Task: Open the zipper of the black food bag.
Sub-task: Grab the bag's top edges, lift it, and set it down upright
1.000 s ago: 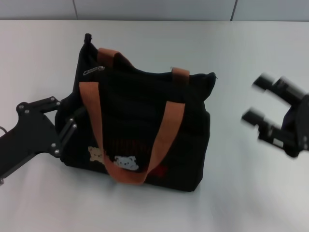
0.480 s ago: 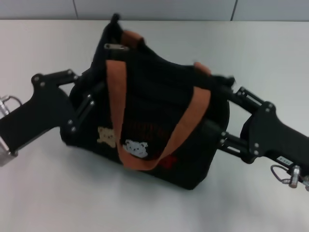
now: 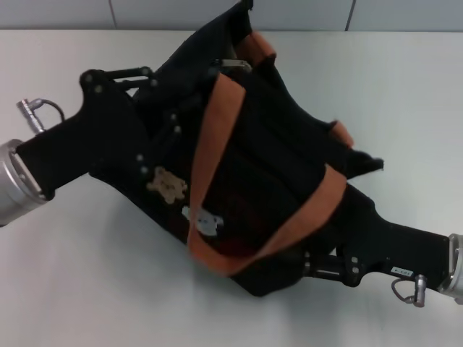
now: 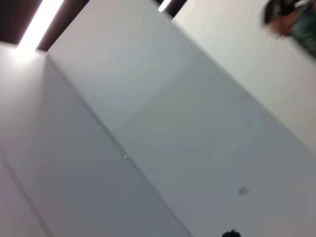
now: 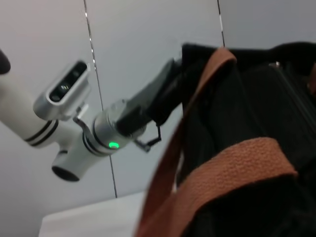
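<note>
The left gripper (image 3: pixel 155 141) is pressed against the left end of the black food bag (image 3: pixel 275 159), and the right gripper (image 3: pixel 322 264) is pressed against the bag's lower right end; in both cases the fingertips are buried in black fabric, and it cannot be told whether the left jaws are apart or together, while the right jaws are wide open.

The bag is held between the two grippers, tilted, with its top edge turned toward the far wall (image 3: pixel 231 13) and its lower part over the white table (image 3: pixel 87 282). An orange-brown handle (image 3: pixel 271 231) loops across the bag's front face, beside a tan bear patch (image 3: pixel 166 186) and a white bear patch (image 3: pixel 206 220). A second handle (image 3: pixel 257 45) shows at the bag's top.

Near that top edge a small silver piece, apparently the pull of the zipper (image 3: pixel 233 65), is seen; the zip track itself cannot be made out against the black fabric. What the bag contains is hidden.

In the left wrist view, blurred wall panels (image 4: pixel 148 123) and ceiling lights are shown. In the right wrist view, the bag fabric and a handle fill the near side, with the left arm (image 5: pixel 84 133) behind them.
</note>
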Controlling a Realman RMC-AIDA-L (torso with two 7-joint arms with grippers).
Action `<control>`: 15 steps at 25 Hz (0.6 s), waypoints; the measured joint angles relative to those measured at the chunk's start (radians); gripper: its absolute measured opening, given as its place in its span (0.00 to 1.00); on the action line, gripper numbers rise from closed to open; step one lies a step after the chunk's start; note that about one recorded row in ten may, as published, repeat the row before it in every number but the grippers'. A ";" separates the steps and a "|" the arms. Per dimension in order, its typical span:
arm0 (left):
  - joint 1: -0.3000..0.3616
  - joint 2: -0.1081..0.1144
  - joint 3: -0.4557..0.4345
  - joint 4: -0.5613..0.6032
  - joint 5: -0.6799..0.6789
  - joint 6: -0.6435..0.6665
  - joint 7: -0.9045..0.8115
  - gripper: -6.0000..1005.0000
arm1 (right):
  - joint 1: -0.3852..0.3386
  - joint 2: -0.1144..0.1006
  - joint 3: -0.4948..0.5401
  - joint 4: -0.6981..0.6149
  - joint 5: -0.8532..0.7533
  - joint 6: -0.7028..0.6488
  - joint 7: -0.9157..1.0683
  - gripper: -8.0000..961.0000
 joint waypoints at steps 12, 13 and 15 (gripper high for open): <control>-0.011 -0.005 0.083 -0.040 -0.002 -0.009 0.213 0.19 | -0.091 -0.006 0.069 -0.082 0.014 -0.164 -0.002 0.81; -0.009 -0.004 0.083 -0.040 -0.002 -0.011 0.221 0.19 | -0.119 -0.006 0.094 -0.105 0.015 -0.196 0.000 0.81; -0.005 -0.004 0.082 -0.041 -0.002 -0.016 0.246 0.19 | -0.169 -0.009 0.151 -0.130 0.016 -0.254 0.000 0.81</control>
